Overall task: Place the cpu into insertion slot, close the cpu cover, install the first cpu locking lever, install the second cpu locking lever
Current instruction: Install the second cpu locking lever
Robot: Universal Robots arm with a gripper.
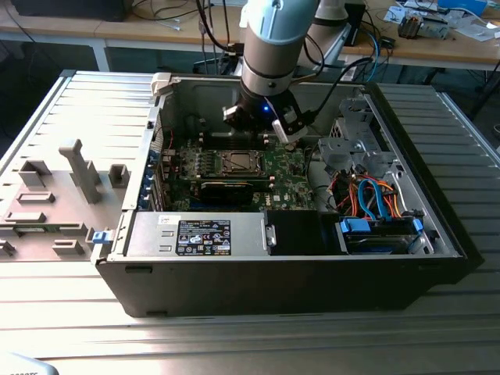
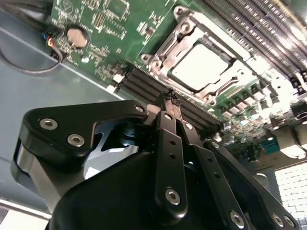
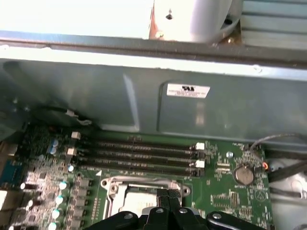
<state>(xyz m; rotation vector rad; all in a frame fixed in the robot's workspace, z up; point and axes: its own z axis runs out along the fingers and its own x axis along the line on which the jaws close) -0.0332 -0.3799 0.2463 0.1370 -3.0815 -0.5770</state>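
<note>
Black two-finger gripper (image 2: 169, 96) pointing down into the open computer case (image 1: 437, 226), jaws pressed together holding nothing, tips just above the silvery-rimmed insertion slot (image 2: 204, 64), pale square cpu (image 2: 201, 64) seated inside.

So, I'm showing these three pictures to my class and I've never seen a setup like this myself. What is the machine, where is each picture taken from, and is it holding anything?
It is a robot arm reaching down into an opened desktop computer case lying on a metal table. The exterior view looks at everything from outside. Both wrist views come from cameras riding on the arm, looking past its black gripper at the green motherboard. On the board sits the cpu, pale and square, already lying in the insertion slot with a silvery metal frame around it. Long memory slots run beside it. The gripper's fingers are pressed together and hold nothing; it hovers just beside the socket.
</note>
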